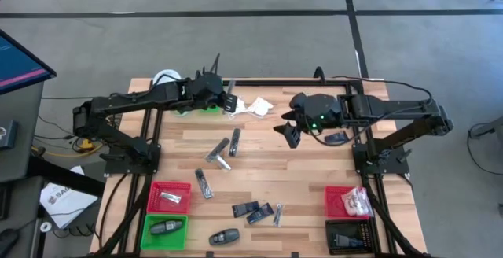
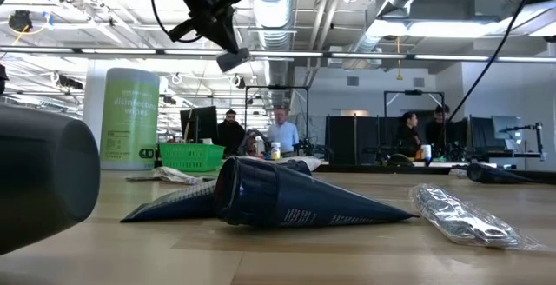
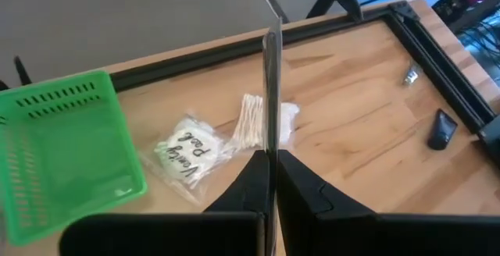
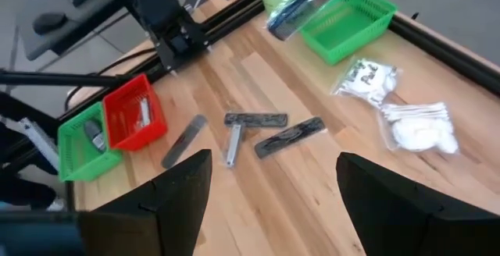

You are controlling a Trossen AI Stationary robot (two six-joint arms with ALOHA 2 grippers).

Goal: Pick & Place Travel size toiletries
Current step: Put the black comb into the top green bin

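A slim silvery packet [image 1: 230, 101] hangs edge-on, clamped in the left gripper [image 3: 272, 179] above the table's far side, near two white crinkly sachets [image 1: 256, 107], one hand-labelled, one showing cotton swabs. Grey tubes and packets [image 1: 222, 149] lie scattered flat at mid-table; dark blue-black packets [image 1: 253, 210] and a black oval piece [image 1: 225, 237] rest near the front edge.
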